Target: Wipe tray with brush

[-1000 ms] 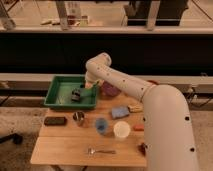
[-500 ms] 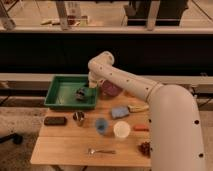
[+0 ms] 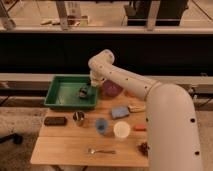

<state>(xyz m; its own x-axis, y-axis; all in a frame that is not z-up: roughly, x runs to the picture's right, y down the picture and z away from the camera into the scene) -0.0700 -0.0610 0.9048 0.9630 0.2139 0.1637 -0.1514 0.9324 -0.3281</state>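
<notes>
**A:** Camera view, single arm. Where was the gripper [image 3: 91,84]?

**B:** Down over the right end of the tray [image 3: 56,101], just inside its right wall. It reached in from the bowl [image 3: 112,88] side.

**A:** Jaws?

**B:** Closed tight. The brush [image 3: 83,92] sat just below the tip, low on the tray floor. I could not tell whether it was clamped or only touched.

**A:** So which way did the work lie?

**B:** Left, as I looked at it. The tray's long side ran left to right across the table [image 3: 65,145]. The brush was in the right half, so nearly all the bare green floor lay to its left, away from the arm's base.

**A:** Brush axis?

**B:** Too small and dark to read. I noted it as a short lump, nothing more.

**A:** Judgement on the next stroke?

**B:** Probably a drag leftward along the long side, bristles kept down. The right wall was close, so there was little room for a swing that way.
</notes>
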